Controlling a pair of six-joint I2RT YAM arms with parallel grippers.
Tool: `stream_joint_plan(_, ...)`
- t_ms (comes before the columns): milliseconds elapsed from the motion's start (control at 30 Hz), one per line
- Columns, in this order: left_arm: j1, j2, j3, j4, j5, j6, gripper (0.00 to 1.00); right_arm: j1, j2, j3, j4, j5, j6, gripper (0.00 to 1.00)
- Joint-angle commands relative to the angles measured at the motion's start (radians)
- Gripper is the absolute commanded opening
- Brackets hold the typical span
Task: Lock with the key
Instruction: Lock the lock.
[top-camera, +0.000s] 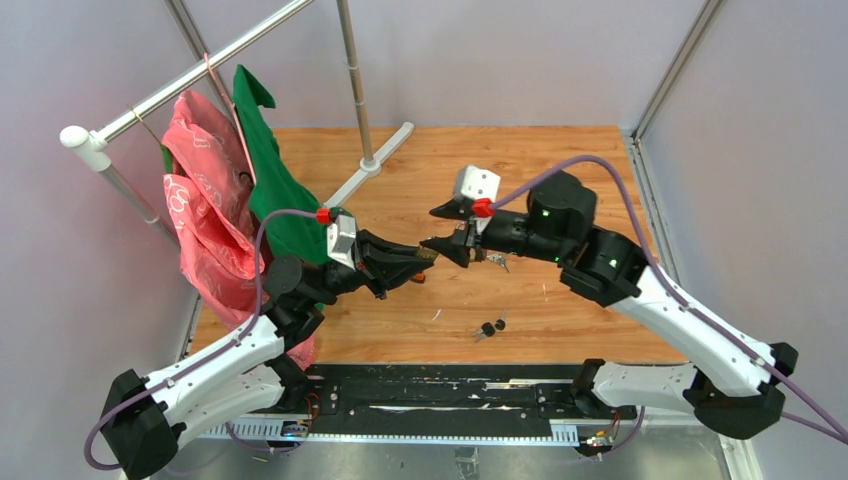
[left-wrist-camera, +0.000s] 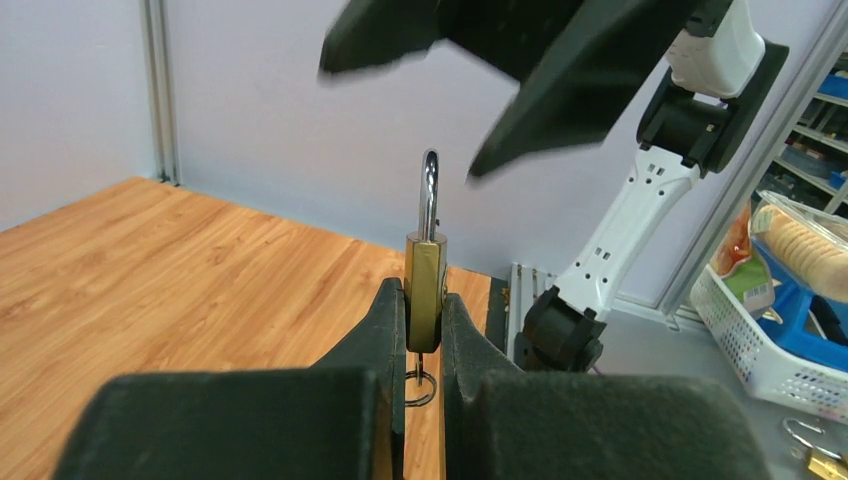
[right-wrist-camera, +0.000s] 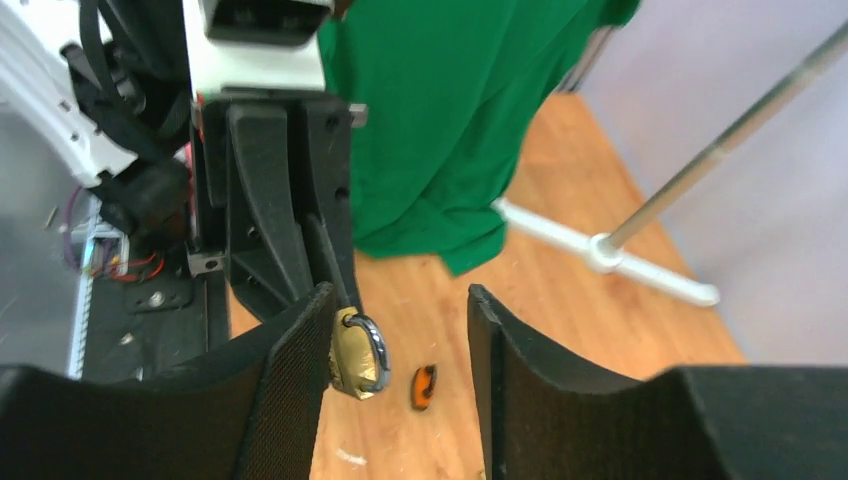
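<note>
My left gripper (left-wrist-camera: 424, 305) is shut on a brass padlock (left-wrist-camera: 424, 280) and holds it upright above the table, with the silver shackle (left-wrist-camera: 430, 195) pointing up. A thin metal piece with a ring (left-wrist-camera: 421, 386) hangs from the padlock's underside. My right gripper (right-wrist-camera: 400, 300) is open, and the padlock (right-wrist-camera: 352, 362) is just beyond its fingertips. In the top view the two grippers, left (top-camera: 422, 254) and right (top-camera: 440, 228), meet tip to tip over the middle of the table. A bunch of black-headed keys (top-camera: 489, 327) lies on the wood near the front.
A clothes rack with a green cloth (top-camera: 272, 175) and a pink bag (top-camera: 205, 205) stands at the left, with its white foot (top-camera: 378, 160) at the back. A small orange object (right-wrist-camera: 424, 386) lies on the table under the grippers. More small metal pieces (top-camera: 497, 262) lie under my right wrist.
</note>
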Motion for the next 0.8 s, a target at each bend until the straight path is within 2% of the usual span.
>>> stream_joint_plan(0, -0.007, -0.017, 0.009, 0.039, 0.017, 0.023, 0.00, -0.009, 0.032, 0.015, -0.077, -0.095, 0.079, 0.49)
stream_joint_plan(100, -0.008, -0.017, 0.007, 0.039, 0.021, 0.023, 0.00, -0.009, 0.026, -0.010, -0.059, -0.092, 0.082, 0.37)
stream_joint_plan(267, -0.010, -0.017, 0.006, 0.039, 0.021, 0.023, 0.00, -0.020, 0.001, -0.043, -0.037, -0.100, 0.099, 0.24)
stream_joint_plan(300, -0.010, -0.017, 0.005, 0.039, 0.022, 0.023, 0.00, -0.027, -0.003, -0.049, -0.040, -0.105, 0.102, 0.24)
stream_joint_plan(400, -0.010, -0.018, 0.006, 0.039, 0.023, 0.024, 0.00, -0.051, -0.015, -0.066, -0.041, -0.143, 0.114, 0.34)
stream_joint_plan(567, -0.011, -0.017, 0.006, 0.039, 0.026, 0.024, 0.00, -0.071, -0.003, -0.065, -0.045, -0.200, 0.125, 0.31)
stream_joint_plan(633, -0.011, -0.017, 0.007, 0.039, 0.026, 0.025, 0.00, -0.071, 0.011, -0.058, -0.055, -0.208, 0.125, 0.23)
stream_joint_plan(767, -0.011, -0.019, 0.008, 0.039, 0.029, 0.024, 0.00, -0.073, 0.021, -0.049, -0.076, -0.213, 0.117, 0.00)
